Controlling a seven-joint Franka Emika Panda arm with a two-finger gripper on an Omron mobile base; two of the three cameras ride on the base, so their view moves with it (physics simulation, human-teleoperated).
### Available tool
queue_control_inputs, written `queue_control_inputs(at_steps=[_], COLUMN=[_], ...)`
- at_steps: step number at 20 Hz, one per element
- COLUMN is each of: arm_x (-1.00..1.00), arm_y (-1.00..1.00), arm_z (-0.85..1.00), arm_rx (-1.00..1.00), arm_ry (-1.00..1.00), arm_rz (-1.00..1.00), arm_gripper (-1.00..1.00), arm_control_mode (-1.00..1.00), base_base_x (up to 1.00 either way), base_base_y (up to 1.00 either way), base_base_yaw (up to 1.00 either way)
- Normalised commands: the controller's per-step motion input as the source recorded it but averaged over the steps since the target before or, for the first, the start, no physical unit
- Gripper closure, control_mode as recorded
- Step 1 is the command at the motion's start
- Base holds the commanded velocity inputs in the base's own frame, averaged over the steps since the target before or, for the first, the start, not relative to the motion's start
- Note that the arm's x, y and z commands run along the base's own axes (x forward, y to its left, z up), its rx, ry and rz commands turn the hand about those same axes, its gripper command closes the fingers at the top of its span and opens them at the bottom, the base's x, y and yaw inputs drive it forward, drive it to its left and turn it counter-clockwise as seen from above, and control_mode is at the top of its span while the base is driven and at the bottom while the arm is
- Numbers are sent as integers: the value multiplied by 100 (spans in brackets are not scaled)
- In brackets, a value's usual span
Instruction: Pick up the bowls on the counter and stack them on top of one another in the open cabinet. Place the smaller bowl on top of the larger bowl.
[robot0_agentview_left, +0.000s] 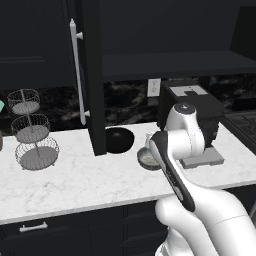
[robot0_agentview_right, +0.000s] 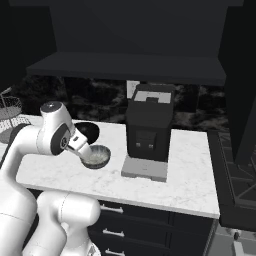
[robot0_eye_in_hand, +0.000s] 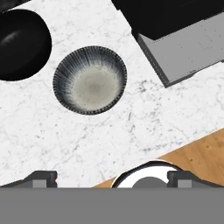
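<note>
The hand (robot0_eye_in_hand: 112, 178) hangs spread wide and empty above the table (robot0_eye_in_hand: 131, 127), touching nothing. The smaller bowl (robot0_eye_in_hand: 90, 80) sits apart beneath it, just beside the larger bowl (robot0_eye_in_hand: 21, 43). The coffee machine (robot0_agentview_right: 149, 125) stands near; bare marble runs to the table's front edge.

A black coffee machine (robot0_agentview_right: 149, 131) stands before a dark marbled backsplash (robot0_agentview_left: 127, 100), with a white wall outlet (robot0_agentview_left: 154, 87) just left of it. Wooden floor (robot0_eye_in_hand: 194, 155) shows below.

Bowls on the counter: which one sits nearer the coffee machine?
The smaller bowl, grey with a pale speckled inside; the larger bowl, glossy black, lies beyond it, farther from the coffee machine.
</note>
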Motion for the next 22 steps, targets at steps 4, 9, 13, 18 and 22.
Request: queue_control_inputs(at_steps=[4, 9, 13, 18, 22], arm_x=[0, 0, 7, 29, 41], arm_y=[-21, -20, -5, 0, 0], arm_z=[-14, -19, -29, -25, -16], arm_rx=[0, 0, 0, 0, 0], arm_ry=[0, 0, 0, 1, 2], arm_rz=[-2, -1, -3, -4, -1], arm_gripper=[-100, -100, -100, -100, -100], arm_control_mode=[-100, -100, -100, -100, -100], base_base_x=[0, 0, 0, 0, 0], base_base_y=[0, 0, 0, 0, 0], base_base_yaw=[0, 0, 0, 0, 0])
